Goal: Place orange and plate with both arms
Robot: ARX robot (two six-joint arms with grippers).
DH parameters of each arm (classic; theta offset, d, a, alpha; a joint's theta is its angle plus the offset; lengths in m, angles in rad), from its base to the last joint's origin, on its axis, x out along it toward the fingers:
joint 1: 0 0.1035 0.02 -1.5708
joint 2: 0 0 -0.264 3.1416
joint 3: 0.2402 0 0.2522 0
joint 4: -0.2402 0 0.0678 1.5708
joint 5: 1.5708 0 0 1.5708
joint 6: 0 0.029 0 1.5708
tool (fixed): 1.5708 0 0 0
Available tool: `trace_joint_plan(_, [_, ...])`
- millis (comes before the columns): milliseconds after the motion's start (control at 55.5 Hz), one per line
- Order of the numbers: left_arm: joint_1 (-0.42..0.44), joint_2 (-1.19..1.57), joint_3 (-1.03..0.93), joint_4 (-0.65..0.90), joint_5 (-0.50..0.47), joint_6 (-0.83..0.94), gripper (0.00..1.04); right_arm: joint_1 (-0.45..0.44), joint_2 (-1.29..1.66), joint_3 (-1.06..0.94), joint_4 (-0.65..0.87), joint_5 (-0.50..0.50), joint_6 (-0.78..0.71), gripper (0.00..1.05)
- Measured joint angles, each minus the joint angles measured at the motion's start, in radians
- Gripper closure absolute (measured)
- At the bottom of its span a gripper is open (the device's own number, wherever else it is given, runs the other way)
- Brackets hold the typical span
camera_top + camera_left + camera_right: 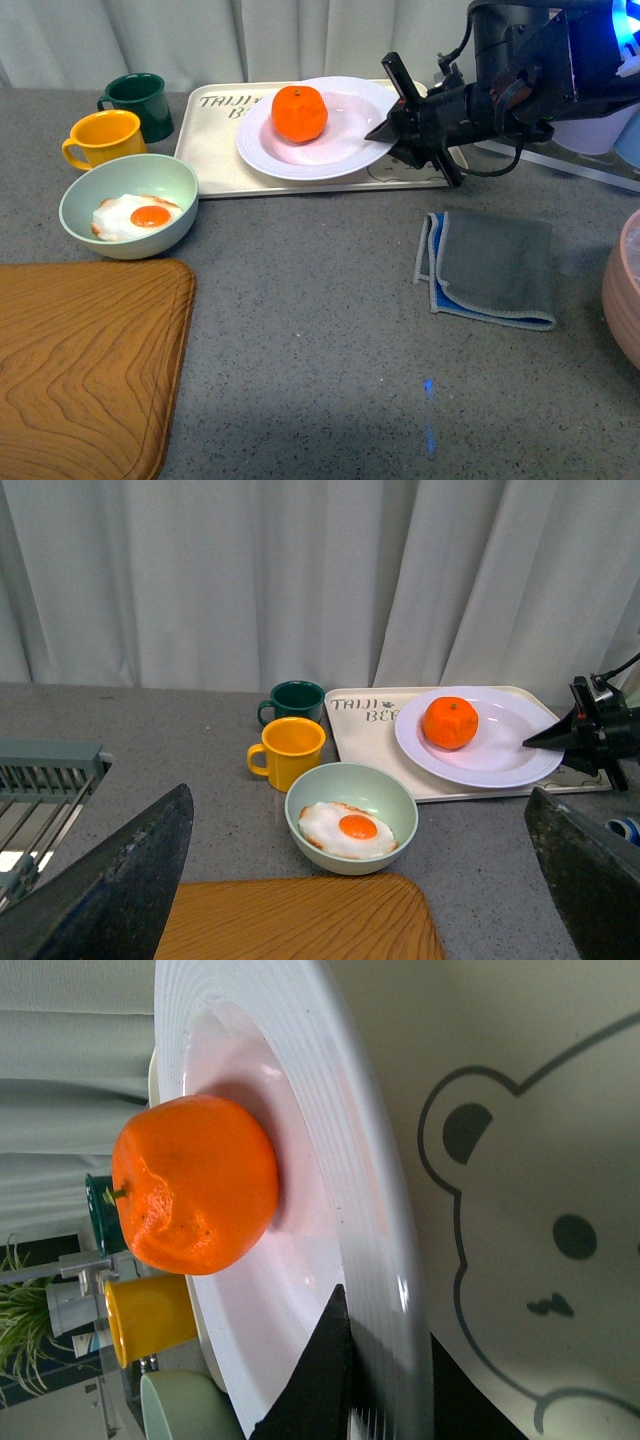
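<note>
the beige bear tray (215, 160) lies at the back of the table, and the white plate (345, 160) rests on it with the orange (299, 113) in its well, a little left of centre. the relation that counts for the next move is at the plate's right edge. the plate lies to the left of the right gripper (392, 128), which reaches in low and almost level from the right, so this arm is by far the nearer one. in the right wrist view, one dark finger (325, 1360) lies over the ridged rim and something dark shows under it. the jaws seem to straddle the rim, but i can't tell whether they are clamped on it or only resting there. the left gripper (358, 795) hangs well back, spread wide and holding nothing, looking across the green bowl (385, 790) at the tray.
</note>
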Motion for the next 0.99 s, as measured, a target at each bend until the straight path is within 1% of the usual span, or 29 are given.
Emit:
trace_joint_plan(90, [0.0,0.0,0.0,0.0,0.0,0.0,0.07,-0.002,0.002,0.027,-0.061,0.032,-0.056,0.83])
trace_joint_plan(144, [0.0,0.0,0.0,0.0,0.0,0.0,0.07,-0.002,-0.002,0.026,-0.068,0.047,-0.08,0.77])
trace_joint_plan(198, [0.0,0.0,0.0,0.0,0.0,0.0,0.07,-0.004,-0.012,0.012,-0.08,0.076,-0.126,0.67])
trace_joint_plan(216, [0.0,0.0,0.0,0.0,0.0,0.0,0.07,-0.004,-0.013,0.01,-0.082,0.079,-0.131,0.66])
trace_joint_plan(252, [0.0,0.0,0.0,0.0,0.0,0.0,0.07,-0.004,-0.024,-0.006,-0.091,0.105,-0.167,0.61])
trace_joint_plan(288, [0.0,0.0,0.0,0.0,0.0,0.0,0.07,-0.004,-0.041,-0.028,-0.099,0.138,-0.211,0.55])
trace_joint_plan(325, [0.0,0.0,0.0,0.0,0.0,0.0,0.07,-0.003,-0.068,-0.066,-0.101,0.196,-0.279,0.47])
trace_joint_plan(343, [0.0,0.0,0.0,0.0,0.0,0.0,0.07,-0.002,-0.071,-0.07,-0.101,0.203,-0.297,0.46])
trace_joint_plan(433, [0.0,0.0,0.0,0.0,0.0,0.0,0.07,0.002,-0.127,-0.138,-0.084,0.28,-0.426,0.34])
trace_joint_plan(505, [0.0,0.0,0.0,0.0,0.0,0.0,0.07,0.005,-0.183,-0.206,-0.026,0.344,-0.524,0.23])
trace_joint_plan(523, [0.0,0.0,0.0,0.0,0.0,0.0,0.07,0.01,-0.2,-0.236,0.029,0.394,-0.571,0.22])
trace_joint_plan(541, [0.0,0.0,0.0,0.0,0.0,0.0,0.07,0.011,-0.21,-0.257,0.075,0.427,-0.593,0.23])
trace_joint_plan(559, [0.0,0.0,0.0,0.0,0.0,0.0,0.07,0.015,-0.233,-0.308,0.179,0.501,-0.638,0.26])
trace_joint_plan(577, [0.0,0.0,0.0,0.0,0.0,0.0,0.07,0.017,-0.244,-0.333,0.231,0.537,-0.659,0.28])
trace_joint_plan(595, [0.0,0.0,0.0,0.0,0.0,0.0,0.07,0.018,-0.268,-0.385,0.336,0.611,-0.7,0.32])
trace_joint_plan(613, [0.0,0.0,0.0,0.0,0.0,0.0,0.07,0.019,-0.281,-0.414,0.388,0.643,-0.719,0.34])
trace_joint_plan(631, [0.0,0.0,0.0,0.0,0.0,0.0,0.07,0.019,-0.335,-0.533,0.594,0.73,-0.776,0.41])
trace_joint_plan(649, [0.0,0.0,0.0,0.0,0.0,0.0,0.07,0.018,-0.369,-0.607,0.717,0.752,-0.797,0.45])
trace_joint_plan(667, [0.0,0.0,0.0,0.0,0.0,0.0,0.07,0.017,-0.376,-0.621,0.739,0.76,-0.806,0.46])
trace_joint_plan(685, [0.0,0.0,0.0,0.0,0.0,0.0,0.07,0.014,-0.406,-0.674,0.818,0.767,-0.822,0.5])
trace_joint_plan(721, [0.0,0.0,0.0,0.0,0.0,0.0,0.07,0.006,-0.459,-0.763,0.928,0.767,-0.84,0.56])
trace_joint_plan(739, [0.0,0.0,0.0,0.0,0.0,0.0,0.07,0.005,-0.467,-0.775,0.943,0.767,-0.843,0.57])
trace_joint_plan(757, [0.0,0.0,0.0,0.0,0.0,0.0,0.07,-0.002,-0.506,-0.833,1.003,0.764,-0.853,0.61])
trace_joint_plan(775, [0.0,0.0,0.0,0.0,0.0,0.0,0.07,-0.004,-0.514,-0.845,1.014,0.763,-0.857,0.62])
trace_joint_plan(811, [0.0,0.0,0.0,0.0,0.0,0.0,0.07,-0.015,-0.573,-0.927,1.078,0.758,-0.869,0.69])
trace_joint_plan(829, [0.0,0.0,0.0,0.0,0.0,0.0,0.07,-0.018,-0.587,-0.946,1.09,0.757,-0.871,0.71])
trace_joint_plan(883, [0.0,0.0,0.0,0.0,0.0,0.0,0.07,-0.035,-0.657,-1.049,1.131,0.744,-0.88,0.82])
trace_joint_plan(992, [0.0,0.0,0.0,0.0,0.0,0.0,0.07,-0.066,-0.745,-1.22,1.162,0.726,-0.89,1.02])
